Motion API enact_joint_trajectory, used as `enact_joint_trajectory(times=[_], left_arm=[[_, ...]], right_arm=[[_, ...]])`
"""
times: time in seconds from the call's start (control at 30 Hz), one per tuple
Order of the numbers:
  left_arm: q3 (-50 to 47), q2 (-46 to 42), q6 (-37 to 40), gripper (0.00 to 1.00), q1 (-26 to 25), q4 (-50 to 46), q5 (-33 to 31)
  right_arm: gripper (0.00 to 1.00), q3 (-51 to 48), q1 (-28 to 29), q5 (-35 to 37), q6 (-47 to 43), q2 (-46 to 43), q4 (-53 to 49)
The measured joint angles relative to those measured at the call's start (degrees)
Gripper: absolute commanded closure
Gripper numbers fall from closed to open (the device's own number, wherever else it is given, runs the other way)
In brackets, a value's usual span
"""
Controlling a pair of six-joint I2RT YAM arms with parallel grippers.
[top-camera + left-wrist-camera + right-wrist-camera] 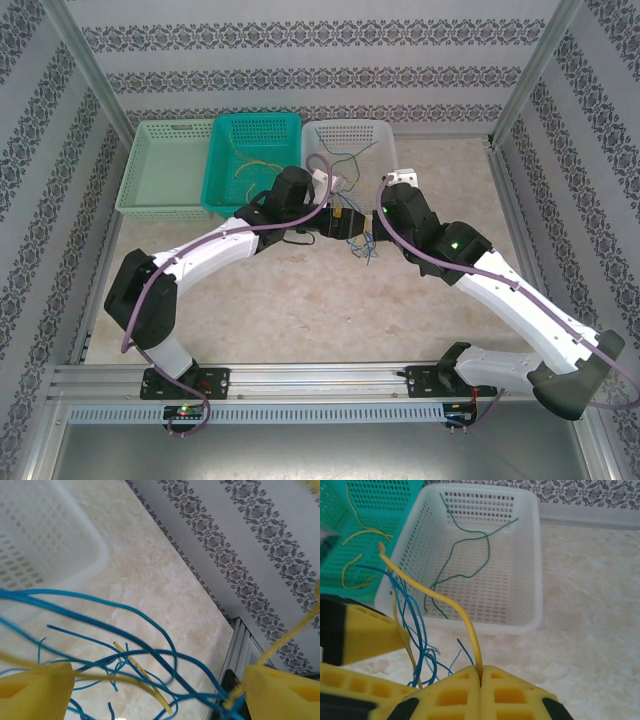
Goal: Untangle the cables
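A loose tangle of blue cables (150,652) with a yellow cable (145,677) hangs above the table between the two grippers (365,250). My right gripper (480,672) is shut on a yellow cable (440,597) that arches up and left from its tips. The blue cables (415,625) dangle just to its left. My left gripper (157,692) stands open, its yellow fingertips (35,690) wide apart, and the blue strands run through the gap. In the top view the left gripper (350,226) and right gripper (380,226) meet in front of the white basket.
Three baskets line the far edge: a light green basket (165,170), a teal basket (250,160) holding yellow cables (355,535), and a white basket (350,145) holding a green cable (470,555). Bare table lies in front of the arms.
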Motion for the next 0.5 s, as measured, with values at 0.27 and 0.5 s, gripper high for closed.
enact_joint_trajectory(times=[0.27,0.5], left_arm=[[0.0,2.2,-5.7,0.29,0.0,1.7,-3.8],[-0.5,2.8,-7.4,0.73,0.0,1.7,-7.5]], right_arm=[[1.0,-3.4,1.8,-1.7,4.5,0.0,6.8],[1.0,-5.4,2.1,-1.1,5.8,-2.5,8.0]])
